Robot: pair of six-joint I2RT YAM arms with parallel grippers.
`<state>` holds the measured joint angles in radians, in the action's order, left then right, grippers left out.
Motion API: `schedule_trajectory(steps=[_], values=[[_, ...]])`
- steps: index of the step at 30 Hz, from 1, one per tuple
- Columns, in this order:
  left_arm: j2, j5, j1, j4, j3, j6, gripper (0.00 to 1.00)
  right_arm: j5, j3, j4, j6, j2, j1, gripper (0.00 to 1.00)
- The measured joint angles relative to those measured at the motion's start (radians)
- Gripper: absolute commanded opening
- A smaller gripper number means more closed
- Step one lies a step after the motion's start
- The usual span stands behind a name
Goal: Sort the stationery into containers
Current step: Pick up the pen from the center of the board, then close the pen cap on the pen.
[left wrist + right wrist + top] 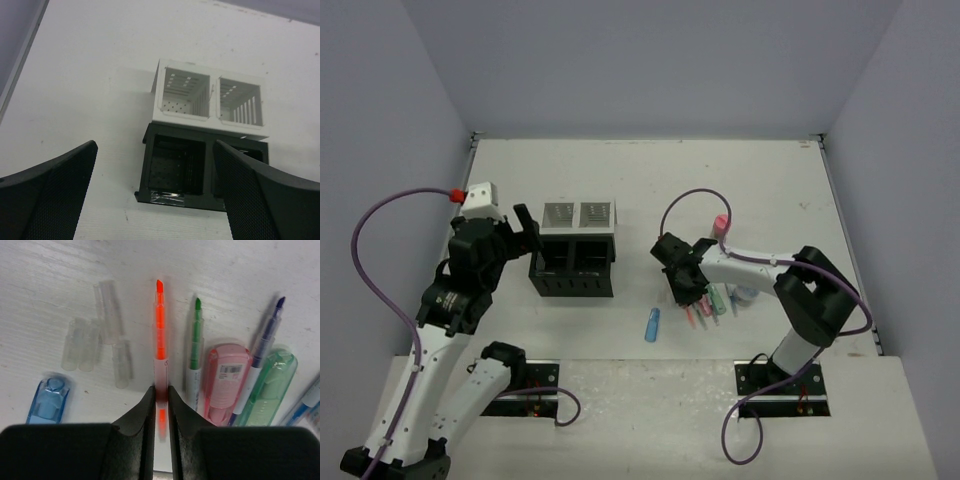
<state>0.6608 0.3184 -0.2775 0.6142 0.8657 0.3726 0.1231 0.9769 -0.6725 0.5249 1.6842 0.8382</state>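
Right claw (160, 392): narrow, pinched on orange pen (159, 325); one finger against each side of clear barrel.
Orange pen: flat on table (770, 180), gripped near rear end, tip pointing away from claw.
Green pen (196, 335): just right of orange pen, parallel, not touching it.
Pink case (226, 380): against right side of green pen.
Purple pen (267, 335): between pink case and green case (272, 385), tilted right.
Clear caps (107, 315): loose group just left of orange pen, lying flat.
Blue capsule (48, 402): left of caps, apart from pens.
Pink-capped bottle (721, 224): beyond right arm, near pens; stance unclear.
Organiser (575, 250): left of centre, well apart from pens; two white cells behind two black cells.
Left claw (155, 150): wide open, holding nothing, raised beside left end of organiser.
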Motion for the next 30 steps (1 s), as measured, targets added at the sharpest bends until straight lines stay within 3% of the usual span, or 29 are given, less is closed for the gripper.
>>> schedule_trajectory(steps=[3,7,9,13,17,21,28,30], values=[[0.058,-0.060,0.000,0.015,0.130,-0.002,0.97,0.023,-0.022,-0.011,0.016,-0.053,0.000,0.00],[0.176,-0.143,-0.034,-0.004,0.320,0.003,0.97,0.058,-0.031,-0.056,0.041,-0.272,0.000,0.00],[0.256,-0.093,-0.179,-0.015,0.386,0.019,0.99,0.083,-0.019,-0.082,0.054,-0.395,0.000,0.00],[0.501,0.141,-0.624,0.015,0.529,0.064,1.00,0.150,0.016,-0.164,0.082,-0.631,-0.001,0.00],[0.801,0.301,-0.842,0.054,0.648,0.147,1.00,0.230,0.069,-0.282,0.117,-0.802,-0.009,0.00],[0.935,0.322,-0.886,0.078,0.590,0.233,0.94,0.297,0.090,-0.390,0.155,-0.908,-0.015,0.00],[0.973,0.305,-0.877,0.076,0.501,0.412,0.76,0.327,0.088,-0.474,0.175,-0.958,-0.017,0.00],[1.027,0.296,-0.873,0.080,0.526,0.479,0.65,0.326,0.082,-0.473,0.175,-0.957,-0.016,0.00]])
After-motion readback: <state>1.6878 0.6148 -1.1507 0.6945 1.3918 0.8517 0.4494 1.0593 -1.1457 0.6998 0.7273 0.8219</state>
